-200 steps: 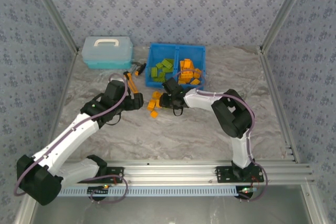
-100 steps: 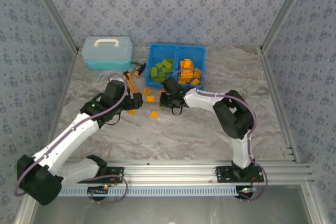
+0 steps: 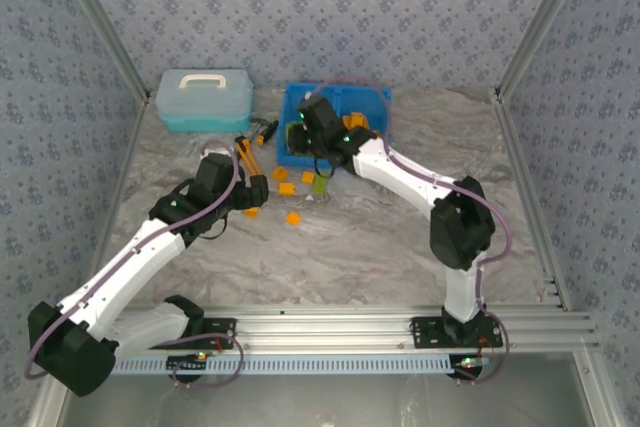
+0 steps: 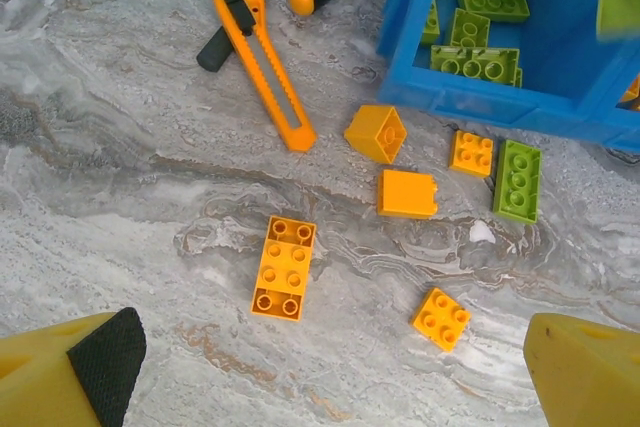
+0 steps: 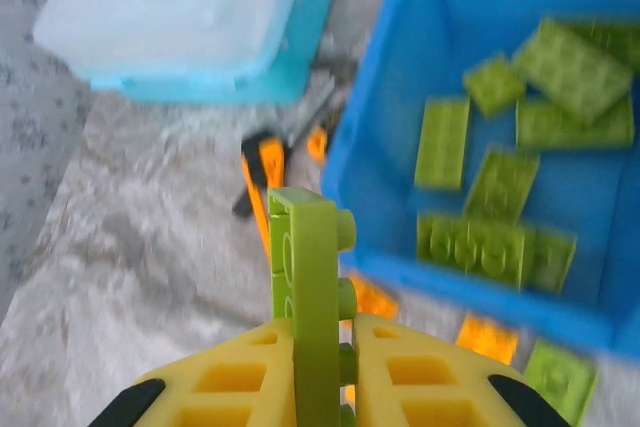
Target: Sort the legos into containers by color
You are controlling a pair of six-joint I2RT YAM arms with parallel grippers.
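Green lego (image 5: 303, 267) in right jaws, beside blue bin (image 5: 368, 142); left jaws wide

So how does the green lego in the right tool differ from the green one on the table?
The held green lego stands on edge in the shut right tool, studs sideways; the loose green lego lies flat, studs down. The held one is up in the air by the blue bin; the loose one rests on the table outside it. Both are green.
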